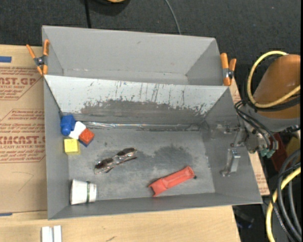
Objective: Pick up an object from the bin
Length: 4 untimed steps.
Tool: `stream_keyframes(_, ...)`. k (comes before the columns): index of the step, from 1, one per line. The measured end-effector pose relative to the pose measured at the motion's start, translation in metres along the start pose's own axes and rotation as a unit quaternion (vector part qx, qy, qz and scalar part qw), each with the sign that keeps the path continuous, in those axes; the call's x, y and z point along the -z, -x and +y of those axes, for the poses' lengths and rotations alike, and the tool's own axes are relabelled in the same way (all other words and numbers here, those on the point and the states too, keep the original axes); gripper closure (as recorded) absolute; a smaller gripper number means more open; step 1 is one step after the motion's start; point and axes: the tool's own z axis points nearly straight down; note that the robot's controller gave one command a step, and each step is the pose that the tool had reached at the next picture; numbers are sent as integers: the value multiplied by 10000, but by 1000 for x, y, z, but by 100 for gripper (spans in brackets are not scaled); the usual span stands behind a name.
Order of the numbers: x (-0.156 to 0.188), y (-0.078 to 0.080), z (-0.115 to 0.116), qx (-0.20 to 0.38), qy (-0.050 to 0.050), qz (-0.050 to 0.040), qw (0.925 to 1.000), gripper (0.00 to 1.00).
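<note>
From above, the arm (272,110) comes in from the right, its orange-covered wrist (280,82) sitting outside the grey metal bin's (141,59) right rim, with yellow and black cables looped around it. From there the arm bends down and inward, so the pincer (231,160) hangs low over the bin's sloping right wall, just above where the wall meets the floor. It points roughly downward. Whether it is apart or together I cannot tell from this angle, as the metal blends into the grey behind it.

The nearest thing is a single red plastic piece (171,180), long and flat, lying at a slant on the floor towards the front right. It sits near the pincer but apart from it, to the pincer's left and a little further forward.

Counting the rest:
- One dark, shiny pair of glasses (115,160) lies near the middle of the floor, left of the red piece.
- One white cup (83,191) lies on its side in the front left corner.
- Four small blocks sit bunched against the left wall, one blue (66,124), one white (78,129), one orange (86,136) and one yellow (71,145). The blue, white and orange ones touch in a row, and the yellow one sits just below them.

That makes seven loose things in all, every one of them well to the left of the pincer except the red piece.
</note>
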Motion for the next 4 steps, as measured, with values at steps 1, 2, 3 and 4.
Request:
stream_keyframes(1, 5, 2, 1, 11, -7, -39, 10000, 0)
stream_keyframes(2, -50, -6, 31, 545, -8, -39, 9985, 0)
stream_keyframes(3, -54, -16, 60, 2390, -10, -29, 9710, 0)
stream_keyframes(4, -67, -21, 75, 2168, -7, -39, 9762, 0)
